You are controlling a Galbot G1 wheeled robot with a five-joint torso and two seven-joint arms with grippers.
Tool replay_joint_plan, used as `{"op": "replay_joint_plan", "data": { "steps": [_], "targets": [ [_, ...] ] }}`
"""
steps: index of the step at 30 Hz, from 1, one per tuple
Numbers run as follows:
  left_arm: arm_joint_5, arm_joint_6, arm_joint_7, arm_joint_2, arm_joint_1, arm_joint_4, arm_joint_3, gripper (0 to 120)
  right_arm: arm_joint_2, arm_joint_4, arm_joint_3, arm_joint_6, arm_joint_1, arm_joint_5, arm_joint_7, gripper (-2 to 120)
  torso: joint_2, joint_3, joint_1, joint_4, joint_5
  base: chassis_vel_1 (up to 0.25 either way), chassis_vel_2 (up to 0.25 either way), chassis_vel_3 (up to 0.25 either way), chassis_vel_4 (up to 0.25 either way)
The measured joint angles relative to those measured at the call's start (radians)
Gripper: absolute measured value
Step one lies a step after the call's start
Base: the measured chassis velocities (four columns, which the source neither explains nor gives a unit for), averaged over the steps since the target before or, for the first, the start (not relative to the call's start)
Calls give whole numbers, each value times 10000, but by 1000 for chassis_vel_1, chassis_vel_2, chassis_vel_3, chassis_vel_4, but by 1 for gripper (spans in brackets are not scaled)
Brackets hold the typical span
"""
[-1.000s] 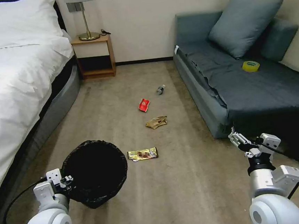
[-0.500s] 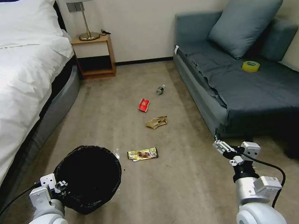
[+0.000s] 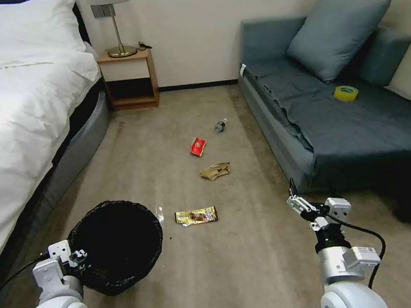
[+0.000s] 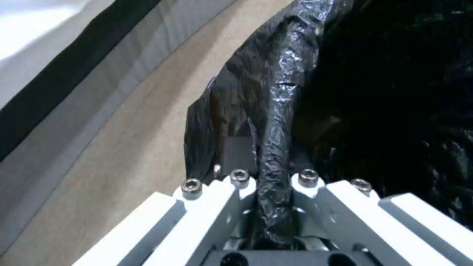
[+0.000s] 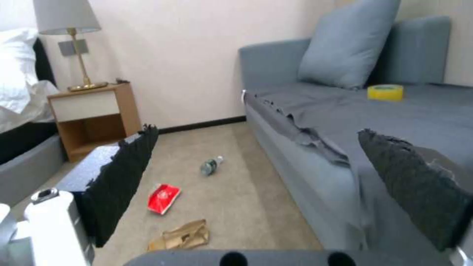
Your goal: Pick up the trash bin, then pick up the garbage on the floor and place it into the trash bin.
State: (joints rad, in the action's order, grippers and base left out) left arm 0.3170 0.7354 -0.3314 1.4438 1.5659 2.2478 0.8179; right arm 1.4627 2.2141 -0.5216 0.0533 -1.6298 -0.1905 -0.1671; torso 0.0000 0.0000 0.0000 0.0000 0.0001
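A white-sheeted bed [image 3: 15, 122] runs along the left side of the room and a grey-blue sofa [image 3: 356, 121] along the right, with tan carpet [image 3: 253, 265] between them. On the sofa seat, far right, lies a yellow tape roll [image 3: 346, 93]. A wooden nightstand [image 3: 129, 79] stands against the far wall just right of the bed. Near left, the trash bin [image 3: 115, 245], lined with a crinkled black bag, tilts with its mouth facing up and toward the camera. The left gripper [image 3: 75, 261] is at the bin's near-left rim, and the left wrist view shows its fingers [image 4: 212, 207] pinched together on a fold of the black bag at that rim. The right gripper [image 3: 297, 202] hangs over the carpet near right, close to the sofa's front corner, and its two dark pads [image 5: 123, 177] stand wide apart with nothing between them. The garbage lies in a loose line on the carpet, running away from the bin: the gold-brown snack wrapper [image 3: 196, 216] is nearest, just right of the bin; farther off is the crumpled tan paper [image 3: 215, 171]; beyond it the red snack packet [image 3: 198, 146]; and farthest, near the sofa's base, the small clear bottle [image 3: 220, 125] lies on its side.
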Motion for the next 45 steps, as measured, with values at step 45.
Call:
{"op": "replay_joint_plan", "data": {
  "steps": [45],
  "targets": [
    [406, 0, -41, -542, -951, -996, -359, 2, -4929, -3597, 2689, 376, 2715, -1026, 2891, 100, 0, 1, 0, 0, 0, -88, 87, 88, -88]
  ]
}}
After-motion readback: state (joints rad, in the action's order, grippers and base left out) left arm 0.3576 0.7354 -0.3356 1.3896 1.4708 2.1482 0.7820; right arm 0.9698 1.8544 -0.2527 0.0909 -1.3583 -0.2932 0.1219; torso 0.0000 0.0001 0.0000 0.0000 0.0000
